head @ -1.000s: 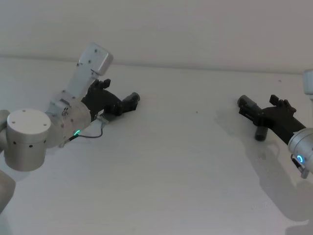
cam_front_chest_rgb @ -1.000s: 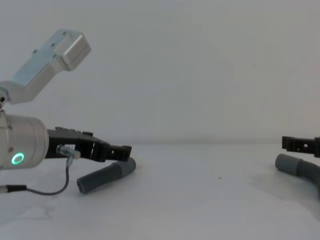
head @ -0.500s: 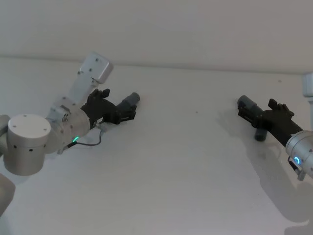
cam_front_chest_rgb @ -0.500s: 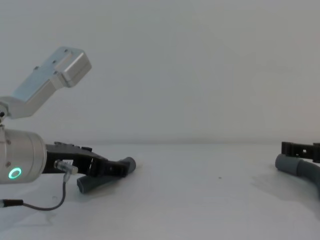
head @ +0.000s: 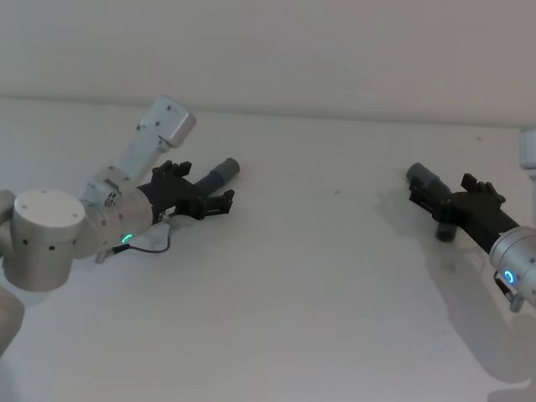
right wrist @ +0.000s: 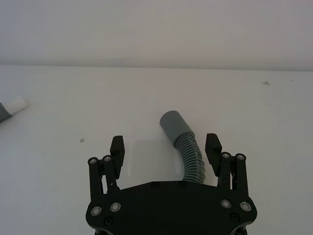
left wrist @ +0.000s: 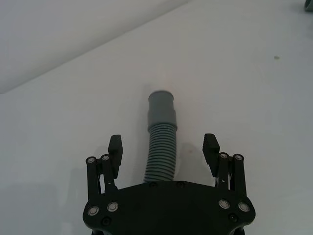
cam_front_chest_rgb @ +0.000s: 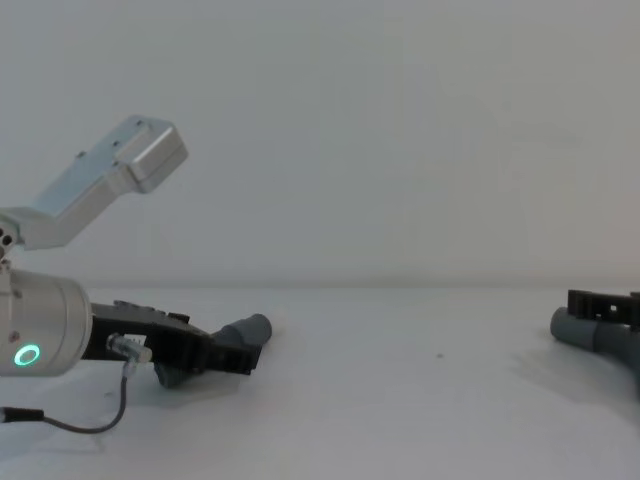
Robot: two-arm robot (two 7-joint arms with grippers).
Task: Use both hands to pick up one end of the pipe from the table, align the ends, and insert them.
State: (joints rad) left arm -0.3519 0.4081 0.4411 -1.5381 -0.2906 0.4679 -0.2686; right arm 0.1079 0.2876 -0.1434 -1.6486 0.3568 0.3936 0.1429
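Pipe halves (head: 223,171) lay unheld between wide-open jaws: straight hose (left wrist: 160,154), left gripper (left wrist: 164,145); bent hose (right wrist: 192,159), right gripper (right wrist: 165,144). We judged them light and bendy, best gripped just behind the stiff cuffs (left wrist: 162,105).

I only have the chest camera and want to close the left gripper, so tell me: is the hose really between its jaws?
Observer: Yes. The left gripper has its jaws open, one on each side of the ribbed hose, clear of it.
Operator: And the right?
Observer: The right gripper is open too; the bent hose runs between its jaws, nearer one than the other.
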